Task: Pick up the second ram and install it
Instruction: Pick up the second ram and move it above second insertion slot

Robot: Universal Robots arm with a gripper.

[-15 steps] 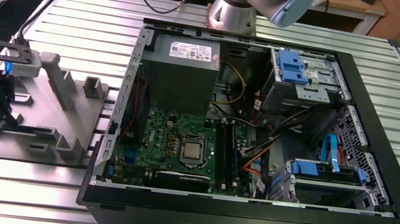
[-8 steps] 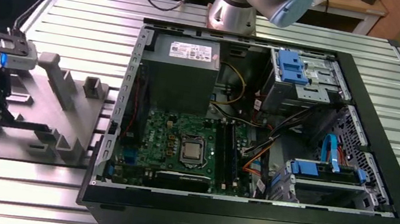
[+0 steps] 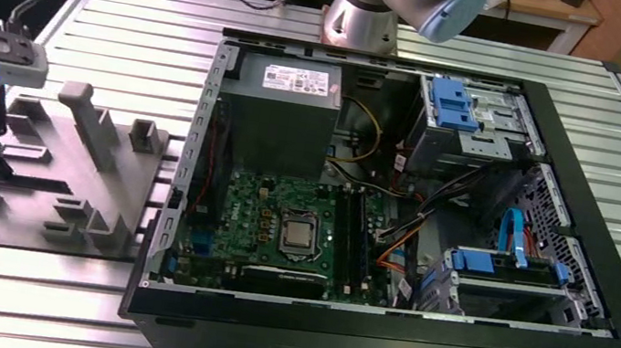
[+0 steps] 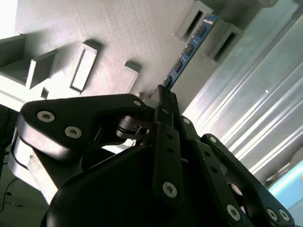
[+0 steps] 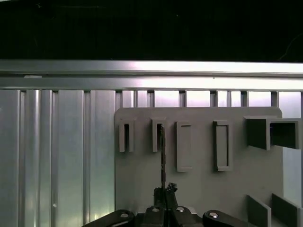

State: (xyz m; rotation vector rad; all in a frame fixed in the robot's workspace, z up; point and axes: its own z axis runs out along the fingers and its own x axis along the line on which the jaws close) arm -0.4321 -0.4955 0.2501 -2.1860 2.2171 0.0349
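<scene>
Blue-green flat circuit-board second ram [image 4: 190, 47]: light, stiff, probably brittle; take by edges. Black end effector [image 4: 163, 91] clamped narrow on its end.

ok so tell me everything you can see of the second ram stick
The second ram is a thin, narrow blue circuit-board stick with a row of black chips along one face. It is held in my gripper over the grey slotted holder, its far end between two raised slot blocks. In the first wrist view the stick shows edge-on as a thin dark line. The tool appears closed on its near end.
</scene>
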